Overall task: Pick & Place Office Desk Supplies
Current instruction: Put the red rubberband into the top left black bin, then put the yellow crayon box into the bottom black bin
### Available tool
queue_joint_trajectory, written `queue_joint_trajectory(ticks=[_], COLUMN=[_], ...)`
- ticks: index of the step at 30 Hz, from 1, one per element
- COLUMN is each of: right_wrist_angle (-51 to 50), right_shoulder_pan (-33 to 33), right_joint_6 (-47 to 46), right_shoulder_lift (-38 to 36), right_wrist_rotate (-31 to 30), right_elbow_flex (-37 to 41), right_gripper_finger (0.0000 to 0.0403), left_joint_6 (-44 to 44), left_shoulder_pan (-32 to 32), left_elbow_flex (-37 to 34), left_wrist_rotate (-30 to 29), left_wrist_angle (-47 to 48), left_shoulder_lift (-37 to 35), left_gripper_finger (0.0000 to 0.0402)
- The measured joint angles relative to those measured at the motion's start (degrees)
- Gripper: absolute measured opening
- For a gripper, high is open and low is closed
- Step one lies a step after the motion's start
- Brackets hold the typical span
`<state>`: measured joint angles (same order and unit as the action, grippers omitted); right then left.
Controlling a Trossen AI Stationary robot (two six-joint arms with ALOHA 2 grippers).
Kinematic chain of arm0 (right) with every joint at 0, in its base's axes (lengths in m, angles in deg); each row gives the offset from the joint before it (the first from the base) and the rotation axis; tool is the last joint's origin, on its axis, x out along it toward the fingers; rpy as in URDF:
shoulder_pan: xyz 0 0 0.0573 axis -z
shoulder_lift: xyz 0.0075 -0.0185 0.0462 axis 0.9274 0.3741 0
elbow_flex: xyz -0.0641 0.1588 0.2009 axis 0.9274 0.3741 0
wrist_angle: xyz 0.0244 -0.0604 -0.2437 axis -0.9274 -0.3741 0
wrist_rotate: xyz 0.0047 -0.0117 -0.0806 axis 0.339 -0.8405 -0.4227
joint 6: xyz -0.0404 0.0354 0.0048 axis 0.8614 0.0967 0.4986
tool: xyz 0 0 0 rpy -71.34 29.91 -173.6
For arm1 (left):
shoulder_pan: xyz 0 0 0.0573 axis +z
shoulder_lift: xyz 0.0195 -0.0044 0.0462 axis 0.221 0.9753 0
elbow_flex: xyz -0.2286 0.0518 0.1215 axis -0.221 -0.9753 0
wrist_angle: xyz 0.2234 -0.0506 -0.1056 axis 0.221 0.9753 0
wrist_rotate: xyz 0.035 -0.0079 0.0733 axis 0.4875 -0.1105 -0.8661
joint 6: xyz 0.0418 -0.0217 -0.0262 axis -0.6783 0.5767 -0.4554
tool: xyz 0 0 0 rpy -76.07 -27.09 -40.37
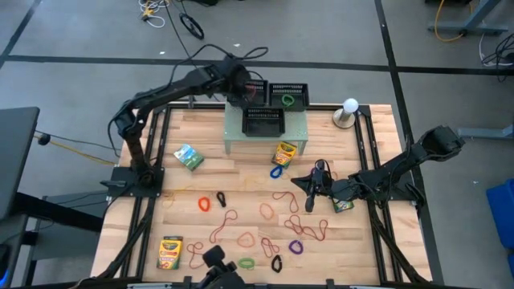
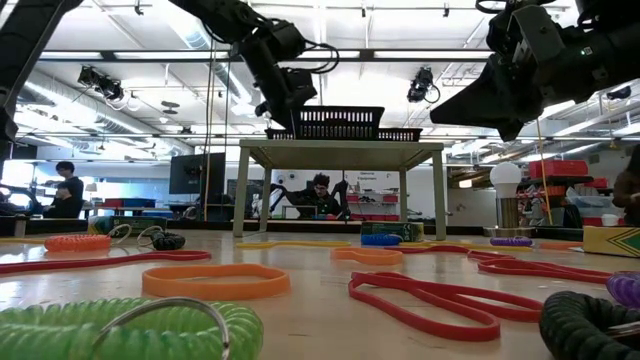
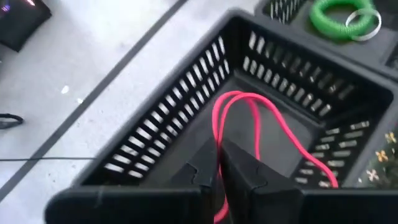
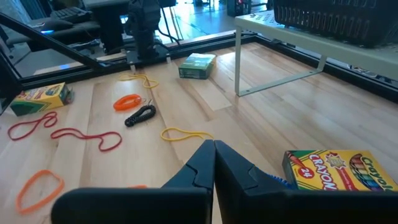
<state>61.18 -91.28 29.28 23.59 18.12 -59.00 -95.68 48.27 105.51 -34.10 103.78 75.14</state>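
Dropping a thin red rubber-band loop (image 3: 249, 118) into the black mesh tray (image 3: 186, 124) on the pale green perforated riser (image 1: 237, 138) looks like the step in hand: the left gripper (image 3: 221, 171) hangs over that tray, fingers nearly together and pinching the loop, which trails onto the tray floor. Next it must part its fingers, then lift clear of the tray walls. The right gripper (image 1: 309, 189), closed and empty, waits in front of the riser beside a yellow-and-green crayon box (image 4: 339, 171), among scattered loops.
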Motion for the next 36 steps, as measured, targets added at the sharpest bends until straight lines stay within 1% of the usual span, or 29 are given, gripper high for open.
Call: queue_joint_trajectory(ticks=[5, 10, 16, 21, 25, 27, 30, 32, 33, 36], right_wrist_angle=[0.0, 0.02, 0.02, 0.02, 0.1, 0.33, 0.46, 0.46, 0.46, 0.46], right_shoulder_pan=[0.0, 0.0, 0.0, 0.0, 0.0, 0.0, 0.0, 0.01, 0.0, 0.0], right_joint_6=[0.19, 0.04, 0.0, 0.02, 0.19, 0.2, 0.23, 0.41, 0.43, 0.56], right_shoulder_lift=[0.0, 0.0, 0.0, 0.0, 0.0, 0.0, 0.0, 0.0, 0.0, 0.0], right_wrist_rotate=[0.0, -0.61, -0.74, -0.76, -0.89, -0.92, -0.9, -0.9, -0.9, -0.9], right_elbow_flex=[0.0, 0.0, 0.0, -0.02, -0.02, -0.02, -0.02, -0.02, -0.02, -0.02], right_gripper_finger=[0.0009, 0.0009, 0.0009, 0.0009, 0.0009, 0.0009, 0.0009, 0.0009, 0.0009, 0.0009], left_joint_6=[-0.82, -1.49, -3.94, -5.26, -5.97, -5.99, -7.1, -9.8, -11.63, -17.58], left_shoulder_pan=[0.13, 0.11, -0.68, -1.41, -1.51, -1.49, -1.43, -2.17, -2.76, -5.19], left_elbow_flex=[0.0, 0.0, 0.0, 0.07, 0.04, 0.04, 0.04, 0.04, 0.04, 0.02], left_wrist_rotate=[-0.78, -1.84, -6.65, -4.68, -4.8, -5.16, -5.87, -7.97, -9.99, -18.71], left_wrist_angle=[-0.24, 0.02, -0.16, 1.61, 3.62, 3.91, 4.05, 3.84, 3.67, 3.65], left_shoulder_lift=[-1.26, -1.3, -1.74, -2.96, -2.96, -2.99, -2.99, -2.99, -2.99, -3.2], left_gripper_finger=[0.0049, 0.0082, 0.0121, 0.0126, 0.0127, 0.0135, 0.0158, 0.0177, 0.0185, 0.0191])
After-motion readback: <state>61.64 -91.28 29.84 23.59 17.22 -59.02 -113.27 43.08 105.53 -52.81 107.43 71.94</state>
